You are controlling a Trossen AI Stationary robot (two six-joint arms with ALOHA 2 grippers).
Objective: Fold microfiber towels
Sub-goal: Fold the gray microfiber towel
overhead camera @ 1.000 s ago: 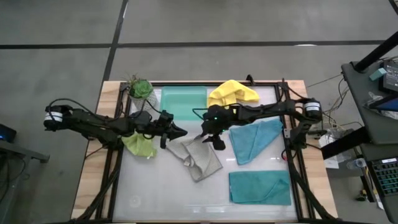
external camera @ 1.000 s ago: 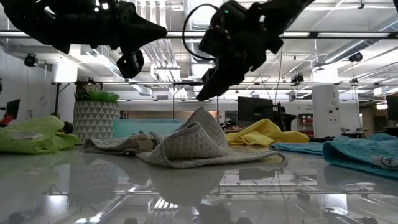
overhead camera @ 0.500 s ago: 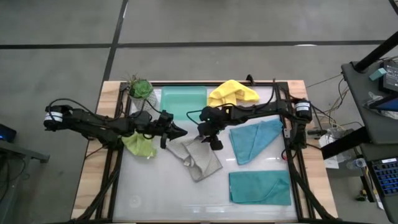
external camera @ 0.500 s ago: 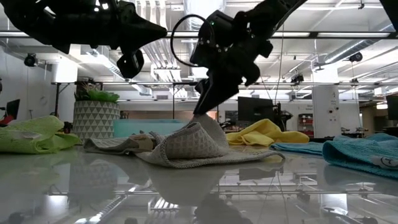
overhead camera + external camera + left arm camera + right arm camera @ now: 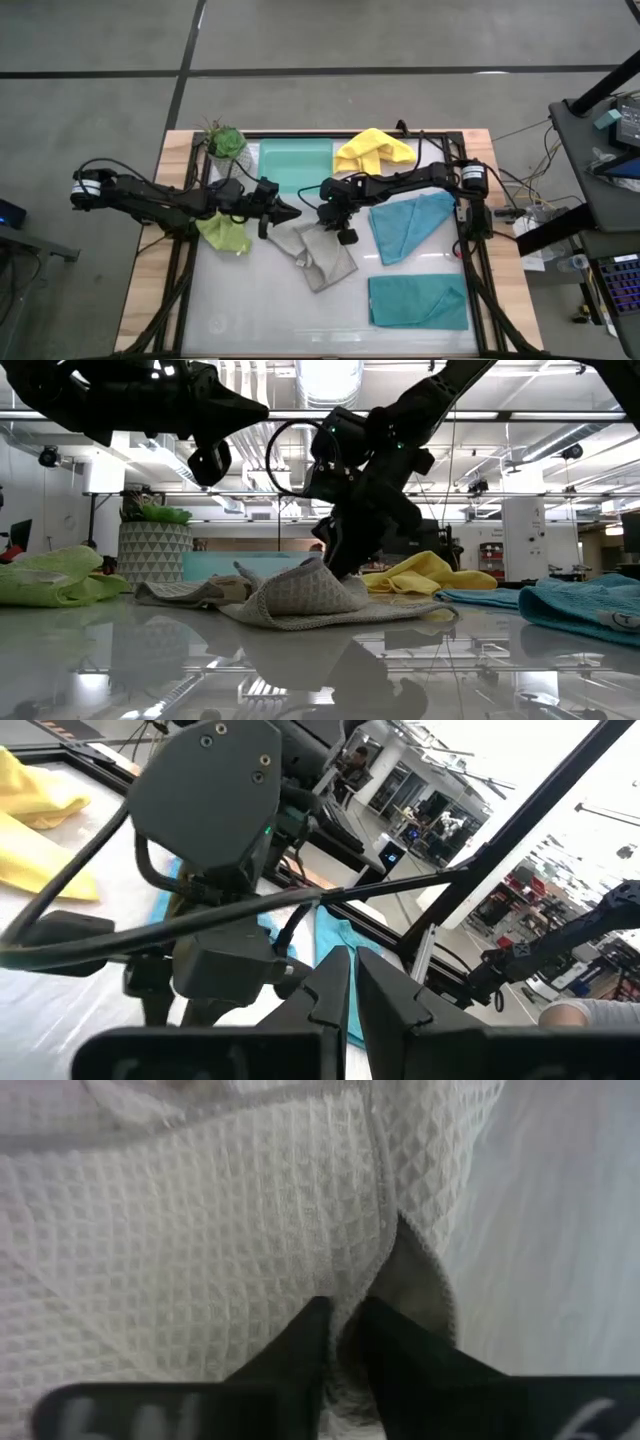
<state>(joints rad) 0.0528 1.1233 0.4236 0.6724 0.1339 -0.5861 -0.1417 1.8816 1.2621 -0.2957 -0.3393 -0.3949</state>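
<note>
The grey towel (image 5: pixel 320 255) lies crumpled at the table's middle, with a raised fold (image 5: pixel 300 585). My right gripper (image 5: pixel 338 228) is down on its far right part, its fingers nearly together on the cloth (image 5: pixel 345 1325). My left gripper (image 5: pixel 292 212) is shut and empty, hovering high above the table just left of the grey towel (image 5: pixel 250 405). The lime green towel (image 5: pixel 225 235) lies bunched at the left. The yellow towel (image 5: pixel 372 150) lies at the far side. Two teal towels (image 5: pixel 410 225) (image 5: pixel 418 300) lie at the right. My right gripper comes at the grey towel from above, slanting down. A hemmed edge of the cloth (image 5: pixel 385 1265) runs in between its two fingertips (image 5: pixel 315 1320). The fingers sit at the foot of the raised fold (image 5: pixel 335 565). The rest of the towel lies slack on the table.
A mint-green tray (image 5: pixel 295 160) and a potted plant (image 5: pixel 225 140) stand at the far left. The black frame rails (image 5: pixel 470 240) run along the table's sides. A bare stretch of tabletop (image 5: pixel 260 310) lies at the near left.
My right gripper has come down and a little toward the table's left edge, from above the grey towel to the foot of its raised fold. The towel stays where it lay.
</note>
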